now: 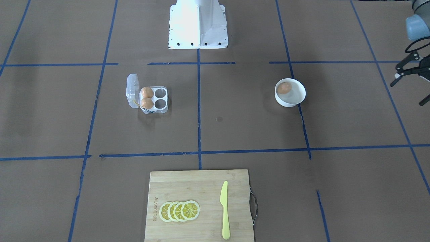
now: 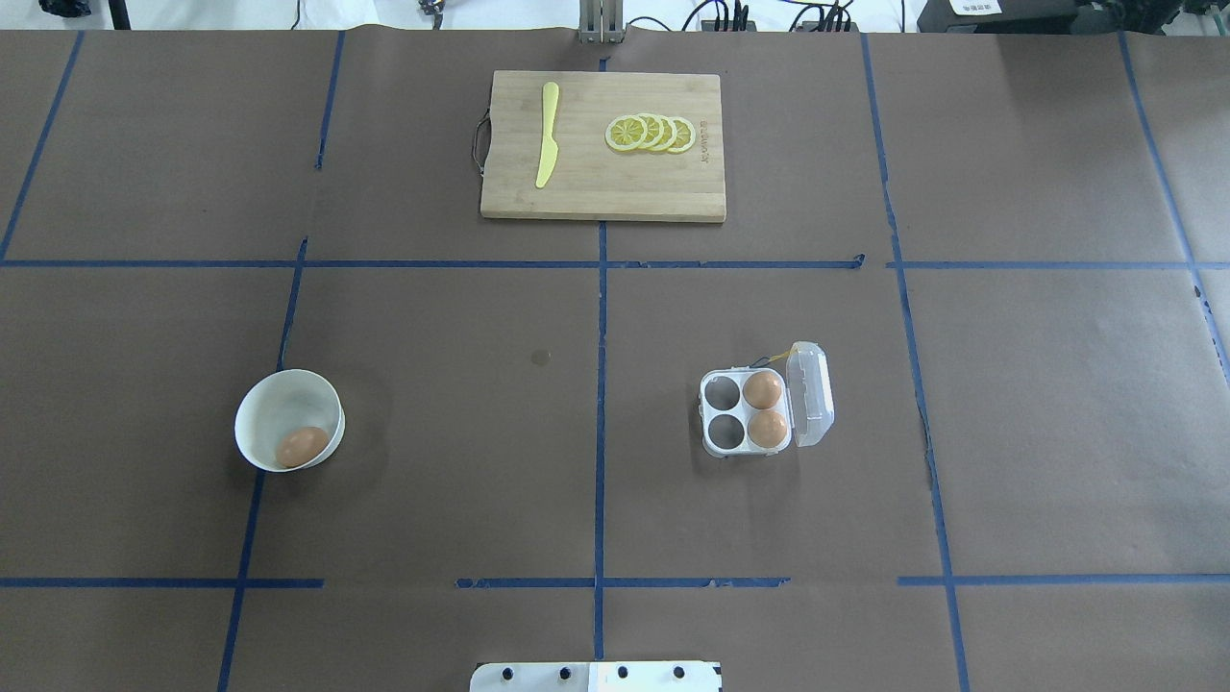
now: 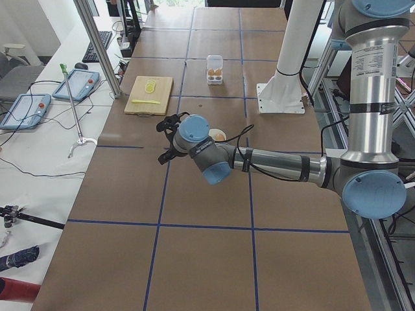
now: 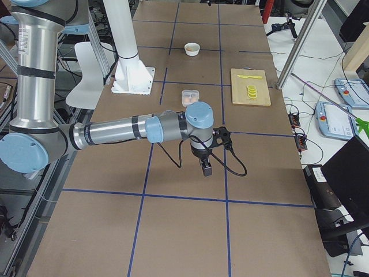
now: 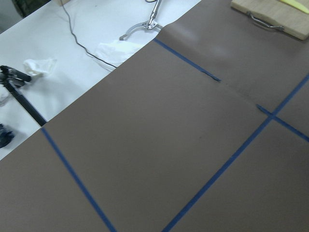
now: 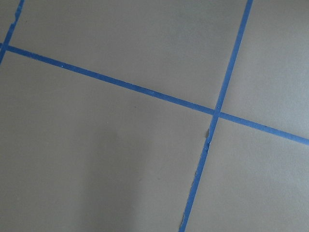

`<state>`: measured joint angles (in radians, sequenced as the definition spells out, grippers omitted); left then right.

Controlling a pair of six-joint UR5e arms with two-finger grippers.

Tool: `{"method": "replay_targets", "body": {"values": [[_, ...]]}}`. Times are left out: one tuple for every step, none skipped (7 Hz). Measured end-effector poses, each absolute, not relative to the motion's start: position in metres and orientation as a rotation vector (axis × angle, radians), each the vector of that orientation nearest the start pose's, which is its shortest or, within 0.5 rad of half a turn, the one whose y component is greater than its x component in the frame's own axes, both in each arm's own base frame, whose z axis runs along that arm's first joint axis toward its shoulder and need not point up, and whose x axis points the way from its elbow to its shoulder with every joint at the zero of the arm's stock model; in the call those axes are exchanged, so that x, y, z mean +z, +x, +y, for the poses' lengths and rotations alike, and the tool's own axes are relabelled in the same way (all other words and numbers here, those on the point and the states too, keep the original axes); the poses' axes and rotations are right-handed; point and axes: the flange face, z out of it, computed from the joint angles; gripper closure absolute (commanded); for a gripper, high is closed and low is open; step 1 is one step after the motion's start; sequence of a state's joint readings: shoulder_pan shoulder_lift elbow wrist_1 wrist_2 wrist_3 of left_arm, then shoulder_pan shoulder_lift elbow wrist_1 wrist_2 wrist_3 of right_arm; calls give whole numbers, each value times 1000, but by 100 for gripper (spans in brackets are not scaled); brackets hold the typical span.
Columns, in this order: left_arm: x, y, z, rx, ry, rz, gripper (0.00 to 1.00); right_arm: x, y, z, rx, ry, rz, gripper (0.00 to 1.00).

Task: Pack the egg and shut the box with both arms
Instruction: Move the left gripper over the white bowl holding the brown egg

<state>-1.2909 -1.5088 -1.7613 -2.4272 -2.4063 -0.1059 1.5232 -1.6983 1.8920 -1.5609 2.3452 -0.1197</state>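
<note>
Table as seen from the room. The box, a clear four-cell carton, lies open on the brown paper; its hinged lid is tipped back along the side facing the robot's right. Two eggs fill the two cells next to the lid, and the two cells farther from the lid are bare. A thin yellow band trails from the far corner of the box.

The egg to be packed lies well apart from the box, towards the robot's left. It sits in a white bowl, against the bowl's wall on the robot's side.

The left gripper hangs above the table, farther from the box than the bowl on the same side, with its black fingers spread and nothing between them. The left arm reaches out level behind it.

The right gripper points down, well away from the box on its lid side. It shows only in the side view, with its fingers spread. The right arm is stretched out level.

Beyond the box, away from the white base block, lies a wooden cutting board carrying a yellow knife and a row of lemon slices.
</note>
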Motion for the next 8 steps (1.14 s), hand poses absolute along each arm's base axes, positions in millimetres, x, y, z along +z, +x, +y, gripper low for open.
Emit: {"method": "replay_targets", "body": {"values": [[471, 116, -461, 546, 730, 966, 9, 559, 43, -445, -236, 220, -766, 0], [452, 167, -446, 531, 704, 980, 18, 560, 43, -444, -236, 218, -767, 0], [438, 211, -429, 530, 688, 987, 21, 560, 43, -444, -236, 218, -767, 0], [433, 244, -413, 544, 672, 994, 27, 560, 43, -444, -235, 217, -767, 0], [434, 271, -400, 559, 657, 993, 32, 560, 43, -444, -235, 217, -768, 0], [437, 296, -390, 566, 639, 989, 32, 561, 42, -444, -235, 216, -768, 0], [438, 319, -386, 573, 628, 987, 33, 561, 42, -444, -235, 215, -768, 0], [440, 339, -385, 583, 623, 985, 35, 562, 42, -444, -235, 215, -768, 0]]}}
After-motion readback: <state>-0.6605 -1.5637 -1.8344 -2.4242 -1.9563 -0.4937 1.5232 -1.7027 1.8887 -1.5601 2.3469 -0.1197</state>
